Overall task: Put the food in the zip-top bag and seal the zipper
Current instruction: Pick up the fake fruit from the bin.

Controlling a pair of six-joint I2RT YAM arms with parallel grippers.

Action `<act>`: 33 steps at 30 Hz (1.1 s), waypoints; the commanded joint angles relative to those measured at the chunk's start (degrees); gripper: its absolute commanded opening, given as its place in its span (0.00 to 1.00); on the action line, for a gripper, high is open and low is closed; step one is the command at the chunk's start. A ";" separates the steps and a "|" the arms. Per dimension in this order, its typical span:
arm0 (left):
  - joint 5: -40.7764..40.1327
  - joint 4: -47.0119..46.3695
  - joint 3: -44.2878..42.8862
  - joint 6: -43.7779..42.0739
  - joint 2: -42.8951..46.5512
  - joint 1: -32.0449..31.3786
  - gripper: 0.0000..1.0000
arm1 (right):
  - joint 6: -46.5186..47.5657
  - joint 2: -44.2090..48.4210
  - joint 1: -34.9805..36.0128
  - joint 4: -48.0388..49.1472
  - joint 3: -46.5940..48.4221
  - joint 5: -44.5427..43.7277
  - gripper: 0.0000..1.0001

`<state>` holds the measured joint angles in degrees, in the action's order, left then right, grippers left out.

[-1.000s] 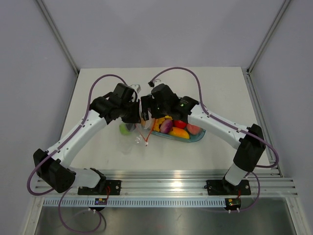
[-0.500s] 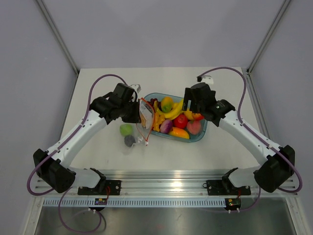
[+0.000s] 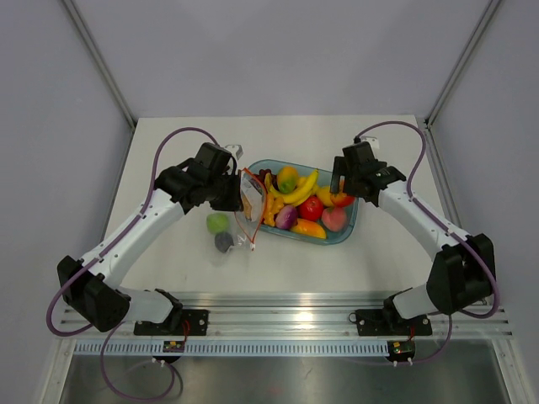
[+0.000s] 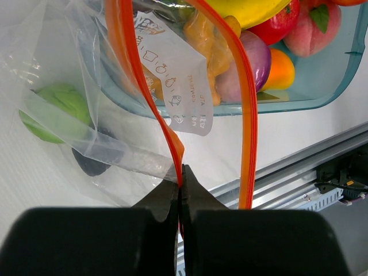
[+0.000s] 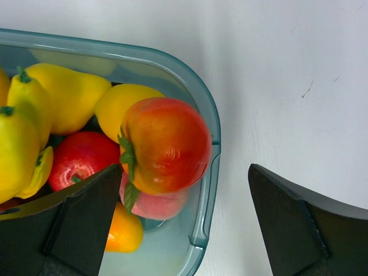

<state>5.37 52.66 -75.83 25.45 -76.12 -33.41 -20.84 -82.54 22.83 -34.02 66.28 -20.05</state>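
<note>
Left end effector (image 4: 180,172) is closed on the zipper (image 4: 248,115) of the zip-top bag (image 4: 63,52), whose mouth gapes just ahead of it. Right end effector (image 5: 184,172), wide open, hovers over the food (image 5: 167,144) in the tray (image 5: 210,167). Most pieces seem not yet bagged, and the sealing remains.

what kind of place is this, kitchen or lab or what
Likely a robot lab test cell, not a kitchen: the left arm and right arm are mounted on a metal rail at a white table, plain grey walls enclose it, and the food in the tray is toy fruit.
</note>
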 commanded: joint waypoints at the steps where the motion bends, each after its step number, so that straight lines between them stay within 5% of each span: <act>1: 0.52 -2.30 -1.16 -0.32 1.15 -0.17 0.00 | 2.12 -0.69 -1.12 4.05 -0.19 2.47 1.00; 15: 1.14 -2.39 -1.34 -0.23 0.53 -0.17 0.00 | 3.79 -7.37 -2.88 8.18 0.25 7.75 0.99; 24: 1.23 -2.30 -1.42 0.04 0.53 -0.17 0.00 | 3.70 -8.07 -2.97 9.59 -0.19 10.30 0.85; 33: 1.40 -2.39 -1.07 0.30 1.15 -0.25 0.00 | 3.09 -5.18 -2.97 8.36 -0.89 10.30 0.48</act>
<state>5.43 52.62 -75.83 25.50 -76.12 -33.41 -17.72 -90.11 20.16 -26.37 65.84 -10.81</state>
